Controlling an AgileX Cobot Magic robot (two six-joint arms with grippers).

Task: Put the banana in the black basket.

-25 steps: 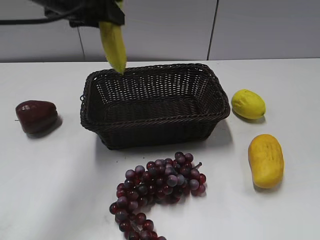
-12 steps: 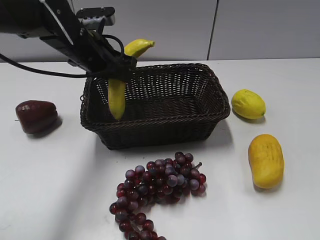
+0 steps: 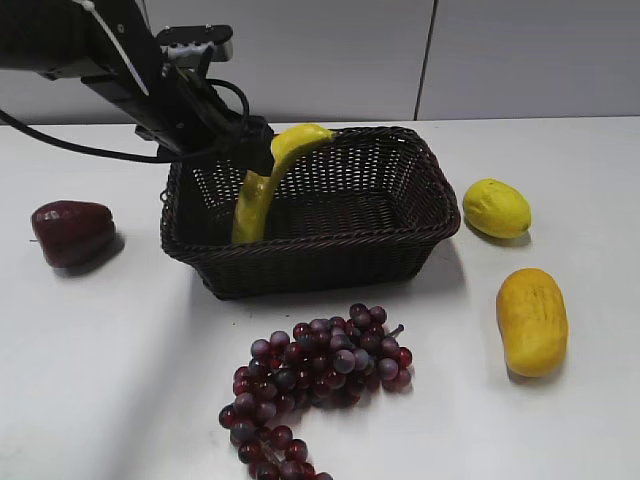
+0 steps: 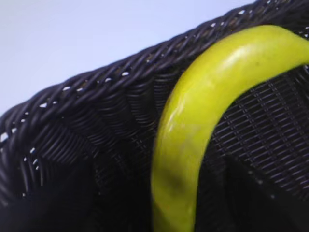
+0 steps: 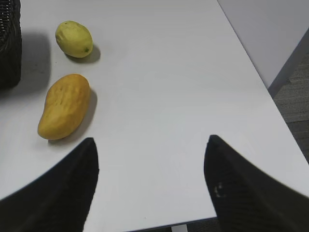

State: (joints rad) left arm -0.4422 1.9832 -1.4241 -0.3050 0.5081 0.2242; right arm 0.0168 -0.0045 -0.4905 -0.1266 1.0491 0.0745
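The banana (image 3: 262, 190) stands tilted inside the black basket (image 3: 320, 265). Its lower end is down in the basket's left part and its curved upper end is level with the back rim. In the left wrist view the banana (image 4: 193, 135) fills the middle, in front of the basket's rim (image 4: 96, 82). My left gripper (image 3: 255, 148) is at the basket's back left. Its dark fingers (image 4: 176, 212) sit on either side of the banana, with wicker showing in the gaps, so it looks open. My right gripper (image 5: 152, 164) is open and empty above the table's right front edge, outside the exterior view.
A dark red fruit (image 3: 72, 232) lies left of the basket. A bunch of purple grapes (image 3: 315, 375) lies in front of it. A small round yellow fruit (image 3: 496, 207) (image 5: 74, 38) and an orange-yellow oval fruit (image 3: 532, 320) (image 5: 64, 106) lie to the right.
My left arm came down from above the basket with the banana. The banana went from hanging above the back rim to leaning inside the basket, lower and more tilted.
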